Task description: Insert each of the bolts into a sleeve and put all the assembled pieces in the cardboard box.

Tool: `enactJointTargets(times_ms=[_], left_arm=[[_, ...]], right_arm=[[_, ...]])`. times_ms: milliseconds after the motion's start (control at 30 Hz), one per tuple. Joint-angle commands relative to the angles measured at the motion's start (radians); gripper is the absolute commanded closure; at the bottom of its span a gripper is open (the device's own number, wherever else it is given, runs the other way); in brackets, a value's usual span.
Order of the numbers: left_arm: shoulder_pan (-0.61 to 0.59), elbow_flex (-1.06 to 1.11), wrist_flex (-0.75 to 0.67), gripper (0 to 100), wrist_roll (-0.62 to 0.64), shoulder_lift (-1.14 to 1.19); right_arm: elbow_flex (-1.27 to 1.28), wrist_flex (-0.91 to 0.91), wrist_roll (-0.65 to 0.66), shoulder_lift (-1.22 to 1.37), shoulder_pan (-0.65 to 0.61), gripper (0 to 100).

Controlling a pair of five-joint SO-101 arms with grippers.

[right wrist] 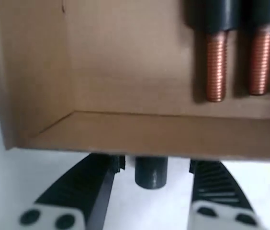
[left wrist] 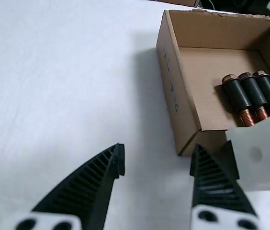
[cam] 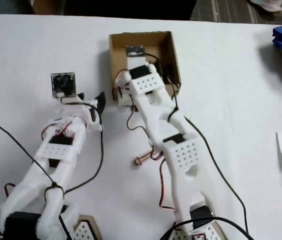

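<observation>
Bolts already seated in black sleeves (left wrist: 252,93) lie side by side inside the cardboard box (left wrist: 173,86). I count three for certain, with a fourth cut off at the edge of the left wrist view. Their copper threads poke out of the sleeve ends and point towards the box's open-looking near side.

My right gripper (right wrist: 156,165) sits just outside that near wall with its jaws spread. A dark sleeve (right wrist: 151,172) stands between the fingers (right wrist: 96,187), with a gap on either side. I cannot tell whether a bolt is in it.

My left gripper (left wrist: 156,163) hangs over the white table (cam: 221,90) just beside a box corner. Its jaws are wide apart and carry nothing.

From above, a loose copper bolt (cam: 141,160) lies on the table well away from the box, beside the right arm (cam: 181,150).
</observation>
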Motion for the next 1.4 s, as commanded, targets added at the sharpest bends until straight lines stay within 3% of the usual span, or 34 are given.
enactJointTargets(times_ms=[0, 100, 300, 867, 1367], left_arm=[[-0.003, -0.004, -0.014, 76, 0.009, -0.037], [-0.003, -0.004, -0.014, 76, 0.009, -0.037], [-0.003, -0.004, -0.014, 76, 0.009, -0.037], [-0.003, -0.004, -0.014, 76, 0.009, -0.037], [-0.003, -0.004, -0.014, 76, 0.009, -0.037]], right_arm=[[-0.1, -0.007, 0.0, 0.041, -0.005, 79.4], [-0.14, -0.004, 0.0, 0.085, -0.007, 79.6], [-0.184, 0.038, 0.0, 0.105, -0.01, 89.9], [-0.187, 0.179, 0.0, 0.104, -0.002, 86.1], [-0.189, 0.139, 0.0, 0.105, 0.015, 86.5]])
